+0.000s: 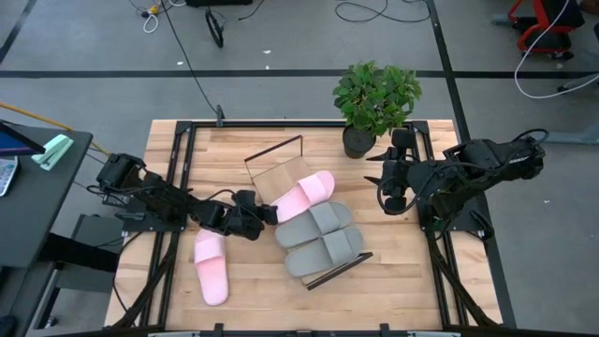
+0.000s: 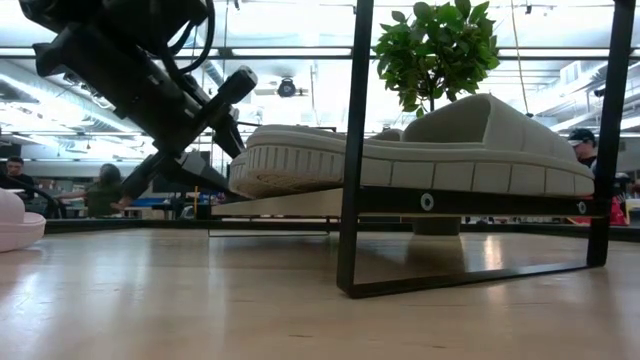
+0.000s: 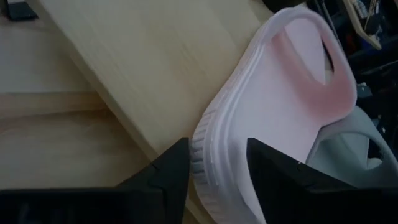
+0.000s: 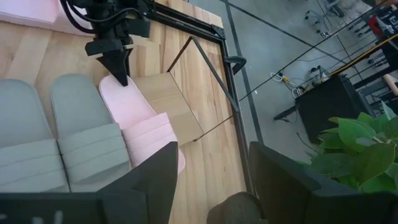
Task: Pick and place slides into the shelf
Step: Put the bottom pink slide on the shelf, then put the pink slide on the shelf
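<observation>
Our left gripper [image 1: 269, 212] stands parted astride the heel of the pink slide [image 1: 305, 196] lying on the shelf [image 1: 281, 173] beside two grey slides [image 1: 318, 239]; our right gripper [image 1: 392, 192] waits open, empty.

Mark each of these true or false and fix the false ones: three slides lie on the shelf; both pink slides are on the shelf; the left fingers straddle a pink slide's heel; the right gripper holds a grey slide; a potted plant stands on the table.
1. Three slides lie on the shelf. True: one pink slide and two grey slides.
2. Both pink slides are on the shelf. False: the second pink slide lies on the table.
3. The left gripper has its fingers on either side of the shelved pink slide's heel. True.
4. The right gripper holds a grey slide. False: it is open and empty, near the plant.
5. A potted plant stands on the table. True.
</observation>
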Available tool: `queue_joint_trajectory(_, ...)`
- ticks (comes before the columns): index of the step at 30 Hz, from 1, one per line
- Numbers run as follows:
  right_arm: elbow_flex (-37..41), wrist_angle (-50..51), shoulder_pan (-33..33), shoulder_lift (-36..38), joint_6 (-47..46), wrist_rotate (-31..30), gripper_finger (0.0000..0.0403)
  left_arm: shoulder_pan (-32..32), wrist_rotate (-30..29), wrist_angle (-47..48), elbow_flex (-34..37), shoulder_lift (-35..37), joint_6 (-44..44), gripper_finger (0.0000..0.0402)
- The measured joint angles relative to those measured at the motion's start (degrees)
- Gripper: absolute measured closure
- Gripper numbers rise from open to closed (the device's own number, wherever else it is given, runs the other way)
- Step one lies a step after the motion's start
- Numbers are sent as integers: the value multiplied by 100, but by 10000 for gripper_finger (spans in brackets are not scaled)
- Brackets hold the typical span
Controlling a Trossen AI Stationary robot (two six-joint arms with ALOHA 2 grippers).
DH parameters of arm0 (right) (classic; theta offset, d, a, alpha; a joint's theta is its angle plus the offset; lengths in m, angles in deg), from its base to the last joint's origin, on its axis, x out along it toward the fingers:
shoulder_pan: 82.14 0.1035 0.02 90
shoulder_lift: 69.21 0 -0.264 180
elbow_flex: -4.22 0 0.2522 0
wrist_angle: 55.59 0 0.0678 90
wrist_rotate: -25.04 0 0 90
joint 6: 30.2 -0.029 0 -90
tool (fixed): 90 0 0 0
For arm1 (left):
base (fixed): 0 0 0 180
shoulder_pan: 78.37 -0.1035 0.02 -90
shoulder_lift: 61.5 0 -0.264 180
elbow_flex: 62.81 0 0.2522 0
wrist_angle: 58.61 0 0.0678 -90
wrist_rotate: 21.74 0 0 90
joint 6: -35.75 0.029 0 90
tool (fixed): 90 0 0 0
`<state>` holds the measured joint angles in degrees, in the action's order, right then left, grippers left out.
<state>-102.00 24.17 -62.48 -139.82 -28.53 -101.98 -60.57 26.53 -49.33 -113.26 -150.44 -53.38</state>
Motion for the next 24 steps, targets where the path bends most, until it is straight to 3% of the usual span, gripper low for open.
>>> queue_joint_trajectory(16, 0, 38, 2, -2, 0, 88, 200, 2, 113, 428, 2, 206, -26, 169)
queue_joint_trajectory(24, -1, 133, 1, -2, 0, 142, 200, 175, 150, 2114, 4, 1346, -17, 172)
